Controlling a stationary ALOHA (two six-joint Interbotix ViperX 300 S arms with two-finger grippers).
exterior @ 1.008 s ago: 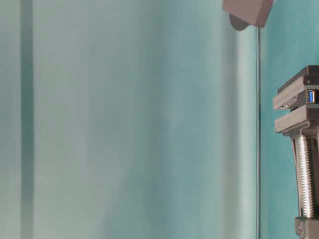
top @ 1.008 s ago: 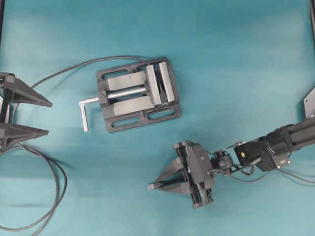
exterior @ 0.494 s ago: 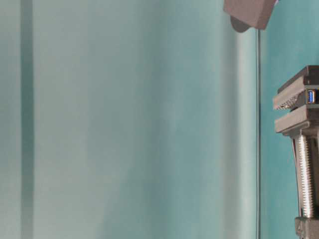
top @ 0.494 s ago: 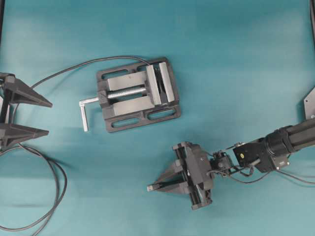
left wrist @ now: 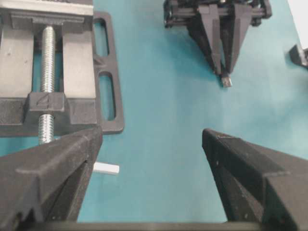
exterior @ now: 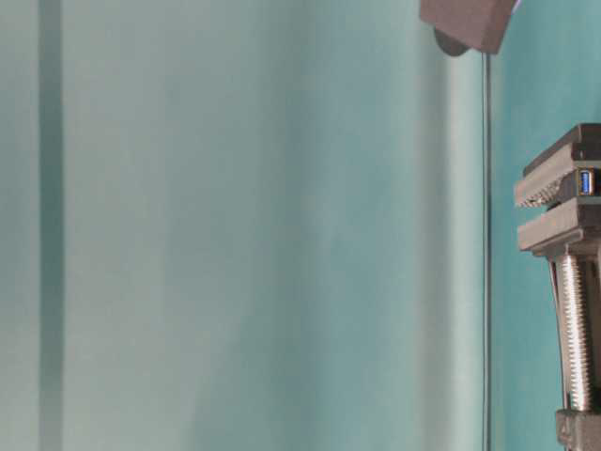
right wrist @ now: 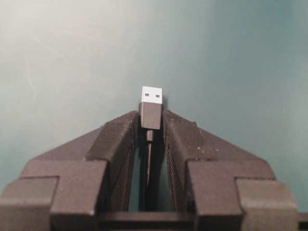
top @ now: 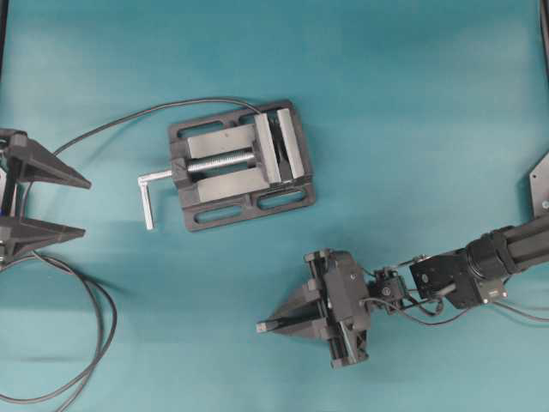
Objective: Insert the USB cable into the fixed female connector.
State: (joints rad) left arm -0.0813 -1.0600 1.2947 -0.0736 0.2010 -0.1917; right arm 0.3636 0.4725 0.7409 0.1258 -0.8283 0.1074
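Observation:
The USB cable's black plug (right wrist: 151, 114) with its silvery tip sticks out forward between the fingertips of my right gripper (right wrist: 151, 120), which is shut on it. Its thin cord runs back between the fingers. From overhead, that gripper (top: 268, 326) lies low over the mat, below and right of the vise, with the plug (top: 263, 326) pointing left. The fixed female connector (exterior: 586, 181) shows as a small blue-faced socket clamped between the vise jaws. My left gripper (top: 75, 206) stands wide open and holds nothing at the left edge. It (left wrist: 151, 137) faces the plug (left wrist: 226, 81).
The dark grey bench vise (top: 236, 163) sits mid-table, its silver screw and L-shaped handle (top: 147, 196) pointing left. A long black cable (top: 129, 120) runs from the vise to the left edge and loops at lower left (top: 94, 343). Teal mat covers the table.
The right gripper's jaws have drawn in onto the plug. Its forearm has shifted slightly lower in the overhead view. The left gripper and the vise have not moved.

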